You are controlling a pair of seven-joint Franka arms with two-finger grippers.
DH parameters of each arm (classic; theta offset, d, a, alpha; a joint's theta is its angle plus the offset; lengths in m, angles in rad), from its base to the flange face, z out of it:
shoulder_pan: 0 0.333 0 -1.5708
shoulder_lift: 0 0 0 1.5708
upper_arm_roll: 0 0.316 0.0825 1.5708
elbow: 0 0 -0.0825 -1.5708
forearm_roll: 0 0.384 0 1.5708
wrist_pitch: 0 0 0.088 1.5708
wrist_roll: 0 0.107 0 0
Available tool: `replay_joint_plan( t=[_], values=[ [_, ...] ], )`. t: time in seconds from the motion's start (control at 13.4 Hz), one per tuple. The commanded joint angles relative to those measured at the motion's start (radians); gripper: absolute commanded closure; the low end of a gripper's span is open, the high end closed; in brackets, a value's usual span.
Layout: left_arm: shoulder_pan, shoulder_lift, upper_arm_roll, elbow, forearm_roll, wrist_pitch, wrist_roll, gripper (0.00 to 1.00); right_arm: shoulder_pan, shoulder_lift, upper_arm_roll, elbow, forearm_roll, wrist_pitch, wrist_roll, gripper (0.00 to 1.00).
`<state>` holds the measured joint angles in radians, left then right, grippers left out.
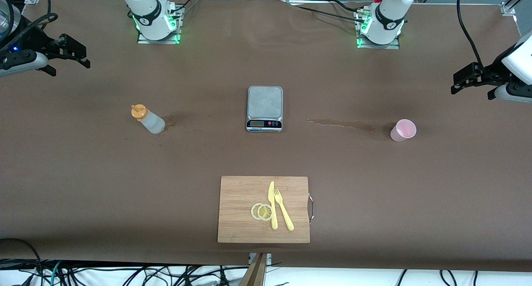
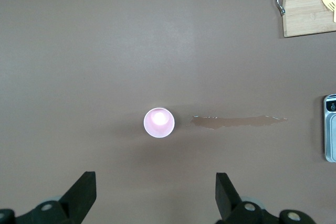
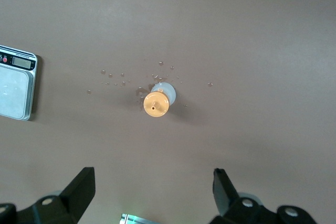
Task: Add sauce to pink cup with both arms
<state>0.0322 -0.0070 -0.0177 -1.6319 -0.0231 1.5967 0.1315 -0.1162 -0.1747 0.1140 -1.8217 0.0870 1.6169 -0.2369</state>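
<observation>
Each claw hangs high over its own end of the table, one thing apiece below it.

Nearest the front edge lies a cutting board (image 1: 263,209) with a knife, fork and lemon slices; farther in, mid-table, sits a scale (image 1: 265,108). The sauce bottle (image 1: 147,119) stands upright toward the right arm's end, its orange cap pointing straight up at the right claw (image 1: 70,53), whose fingers are spread wide and empty. The pink cup (image 1: 402,130) stands upright toward the left arm's end, beside a wet streak (image 1: 341,124), under the left claw (image 1: 471,79), also spread wide and empty. So the right arm likely takes the bottle and the left arm the cup.
</observation>
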Motion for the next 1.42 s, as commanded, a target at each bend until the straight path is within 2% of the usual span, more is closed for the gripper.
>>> replay_joint_plan(
  t=[0.0, 0.15, 1.34],
  values=[
    [0.015, -0.011, -0.018, -0.016, -0.008, 0.014, 0.003, 0.0, -0.007, -0.011, -0.001, -0.002, 0.017, -0.009, -0.007, 0.0],
    [0.015, -0.011, -0.024, -0.003, 0.05, 0.011, 0.005, 0.0, -0.005, -0.011, -0.001, -0.004, 0.017, -0.011, -0.007, 0.0],
    [0.028, -0.001, -0.016, -0.002, 0.054, -0.006, -0.013, 0.0, -0.005, -0.014, -0.002, -0.005, 0.017, -0.015, -0.007, 0.0]
  ],
)
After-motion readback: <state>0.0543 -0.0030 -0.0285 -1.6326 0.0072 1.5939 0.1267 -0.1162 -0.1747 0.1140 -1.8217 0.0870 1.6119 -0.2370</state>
